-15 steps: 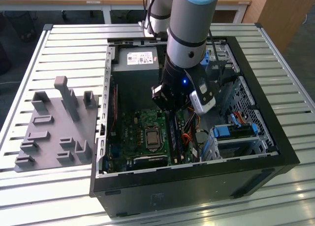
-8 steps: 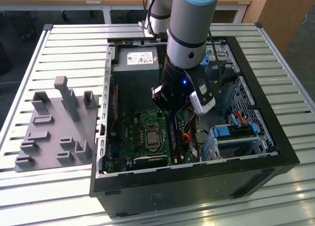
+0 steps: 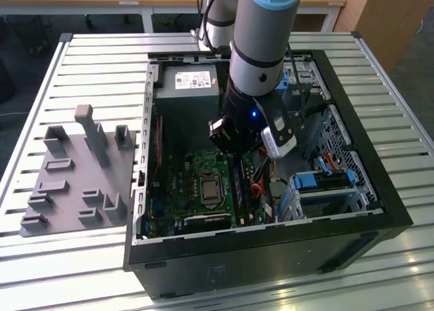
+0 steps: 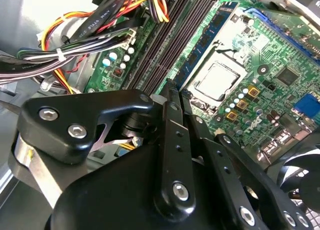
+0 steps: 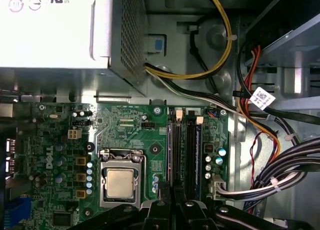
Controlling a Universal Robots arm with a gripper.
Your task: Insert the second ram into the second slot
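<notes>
My gripper (image 3: pixel 234 152) is low inside the open computer case, over the memory slots (image 3: pixel 241 189) to the exterior view's right of the processor socket (image 3: pixel 207 189). The second ram (image 4: pixel 207 34), a thin blue board, stands on edge beside the socket in the second wrist view. It runs straight toward my fingertips. In the first wrist view it is a narrow bluish line (image 5: pixel 171 150) over the slot nearest the socket. The gripper (image 4: pixel 175 92) (image 5: pixel 170 192) is shut, with nothing in it. How deep it sits in the slot is hidden. Dark slots (image 4: pixel 165 39) (image 5: pixel 190 150) lie alongside.
Bundled cables (image 4: pixel 75 44) (image 5: pixel 280 175) run close beside the slots. The power supply (image 3: pixel 193 84) sits at the back of the case, and a drive cage (image 3: pixel 322 185) is at the exterior view's right. A grey fixture (image 3: pixel 74 182) lies on the slatted table, left of the case.
</notes>
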